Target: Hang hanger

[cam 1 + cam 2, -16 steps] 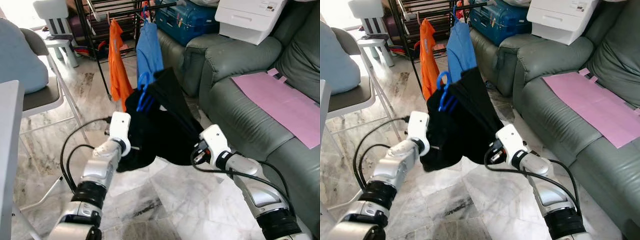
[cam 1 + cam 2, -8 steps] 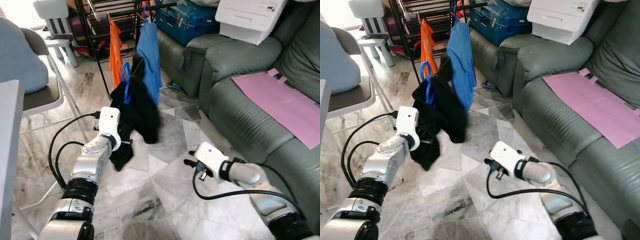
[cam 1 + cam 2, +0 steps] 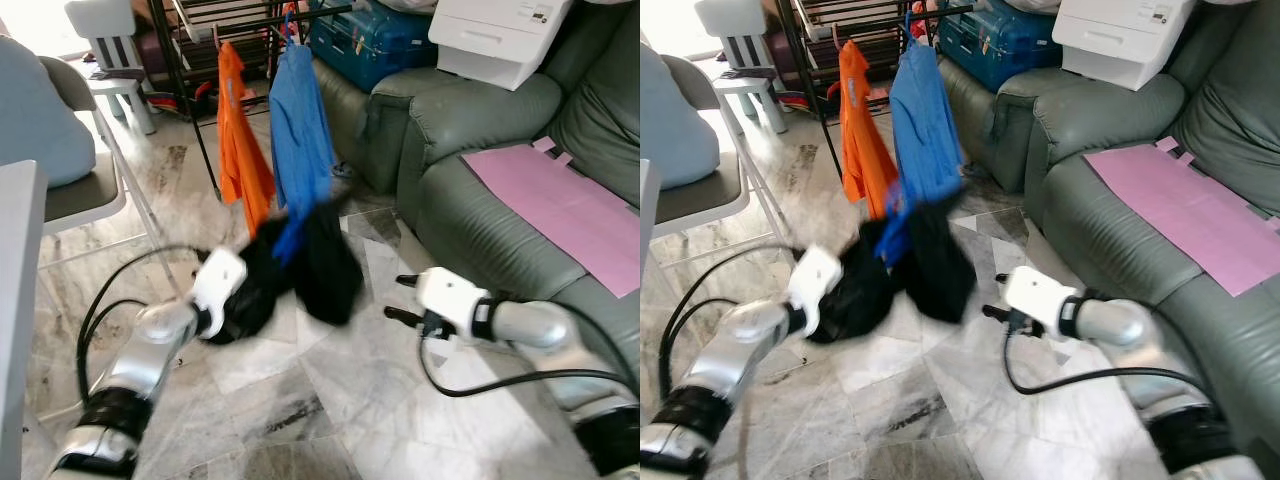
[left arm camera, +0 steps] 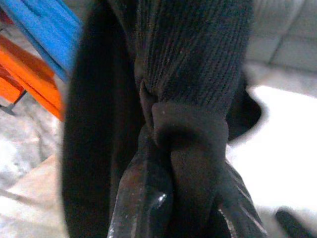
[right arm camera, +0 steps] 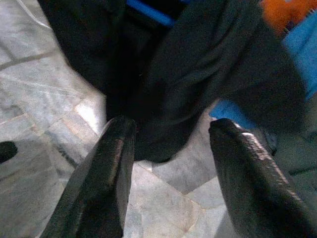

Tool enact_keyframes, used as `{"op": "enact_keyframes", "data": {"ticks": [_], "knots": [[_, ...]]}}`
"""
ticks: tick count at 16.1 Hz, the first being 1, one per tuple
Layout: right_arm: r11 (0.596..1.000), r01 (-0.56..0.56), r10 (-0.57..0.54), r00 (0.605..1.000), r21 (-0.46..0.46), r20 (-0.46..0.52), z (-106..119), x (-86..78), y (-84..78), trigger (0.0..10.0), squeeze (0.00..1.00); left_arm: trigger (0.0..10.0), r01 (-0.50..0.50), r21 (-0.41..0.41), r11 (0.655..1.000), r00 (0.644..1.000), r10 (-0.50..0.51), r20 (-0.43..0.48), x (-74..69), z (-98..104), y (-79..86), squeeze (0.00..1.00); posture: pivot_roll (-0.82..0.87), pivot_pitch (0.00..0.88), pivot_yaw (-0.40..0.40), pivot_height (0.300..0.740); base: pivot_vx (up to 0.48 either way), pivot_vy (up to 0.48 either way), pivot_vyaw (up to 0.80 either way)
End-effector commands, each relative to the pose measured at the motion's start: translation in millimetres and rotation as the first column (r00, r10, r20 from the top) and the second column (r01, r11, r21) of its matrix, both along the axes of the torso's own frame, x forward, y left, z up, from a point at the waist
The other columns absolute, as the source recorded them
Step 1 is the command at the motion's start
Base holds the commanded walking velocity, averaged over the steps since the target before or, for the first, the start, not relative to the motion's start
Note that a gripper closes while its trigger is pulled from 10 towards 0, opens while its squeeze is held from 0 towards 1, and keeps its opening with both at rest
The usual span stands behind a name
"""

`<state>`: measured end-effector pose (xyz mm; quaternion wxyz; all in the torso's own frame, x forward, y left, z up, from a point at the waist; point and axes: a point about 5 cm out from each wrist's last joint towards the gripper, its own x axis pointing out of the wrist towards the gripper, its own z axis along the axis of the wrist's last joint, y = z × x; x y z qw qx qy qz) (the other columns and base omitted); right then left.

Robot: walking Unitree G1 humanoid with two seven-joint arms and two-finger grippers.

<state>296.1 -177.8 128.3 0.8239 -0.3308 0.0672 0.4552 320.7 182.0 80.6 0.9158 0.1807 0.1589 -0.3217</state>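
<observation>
The left gripper (image 4: 168,218) is clamped on a crumpled black garment (image 3: 300,270) with a blue hanger (image 3: 291,238); the right gripper (image 5: 168,148) gapes empty.

- Daylight is bright and even; the strongest light comes from the upper left of the head views, where the floor looks washed out.
- The left arm (image 3: 150,350) and the black garment (image 3: 290,270) are smeared by motion blur; the sofa (image 3: 480,150) stays sharp.
- The left wrist view is bright and soft.
- The right wrist view is slightly blurred, with pale glare on the floor tiles (image 5: 163,208).
</observation>
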Motion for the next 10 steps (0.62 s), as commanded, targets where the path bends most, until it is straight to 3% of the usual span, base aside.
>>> {"op": "enact_keyframes", "data": {"ticks": [1,3,4,7,10], "knots": [[0.998,-0.059,0.059,0.998,0.0,0.031,10.4,-4.2,-0.7,10.0,1.0,0.0,0.072,0.067,0.995,0.994,-0.077,0.074,3.3,10.0,1.2,0.0,-0.12,0.063,0.015,0.74,0.0,0.0,0.0],[0.997,-0.074,0.076,0.996,-0.036,0.043,17.2,-4.8,-10.3,10.0,1.0,0.0,0.155,0.093,0.984,0.985,-0.161,0.066,-0.5,9.1,2.2,0.0,-0.13,0.065,0.019,0.74,0.0,0.0,0.0],[0.997,-0.06,0.063,0.996,-0.041,0.058,21.3,-1.8,-16.4,10.0,1.0,0.0,0.258,0.134,0.957,0.958,-0.272,0.093,-4.0,12.9,-2.6,0.0,-0.14,0.064,0.02,0.74,0.0,0.0,0.0],[0.997,-0.046,0.051,0.996,-0.058,0.074,24.6,1.8,-26.5,10.0,1.0,0.0,0.367,0.159,0.917,0.913,-0.387,0.126,-7.0,18.5,-11.8,0.0,-0.14,0.062,0.019,0.74,0.0,0.0,0.0],[0.996,-0.074,0.08,0.992,-0.059,0.1,32.6,4.7,-26.3,10.0,1.0,0.0,0.44,0.2,0.875,0.874,-0.469,0.129,-10.3,18.2,-14.6,0.0,-0.14,0.06,0.015,0.74,0.0,0.0,0.0]]}}
